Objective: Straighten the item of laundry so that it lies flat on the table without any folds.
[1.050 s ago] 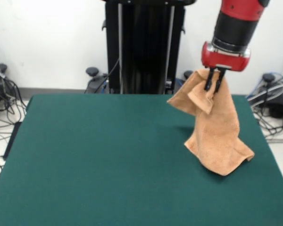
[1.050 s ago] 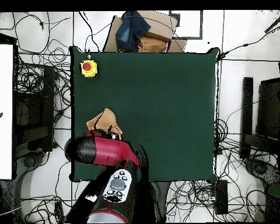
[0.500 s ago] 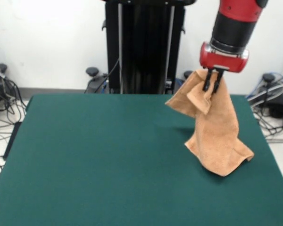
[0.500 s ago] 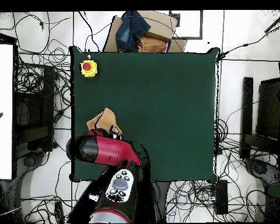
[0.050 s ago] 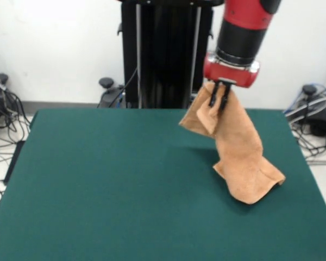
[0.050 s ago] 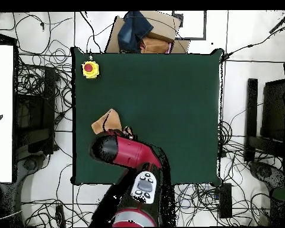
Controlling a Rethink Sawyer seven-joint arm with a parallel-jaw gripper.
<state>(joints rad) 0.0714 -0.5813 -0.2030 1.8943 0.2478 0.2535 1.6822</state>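
Note:
The peach-orange item of laundry hangs from my gripper, which is shut on its upper edge. A corner flap droops to the left of the fingers, and the cloth's lower end rests crumpled on the green table at the right. Seen from overhead, only a small part of the item of laundry peeks out past the red arm, near the left edge of the table; the gripper itself is hidden under the arm.
A yellow box with a red button sits at the table's top-left corner in the overhead view. Cables and stands ring the table on the floor.
The gripper has carried the held top of the cloth to the left in the front view. The cloth's lower end stays on the table and has dragged slightly left.

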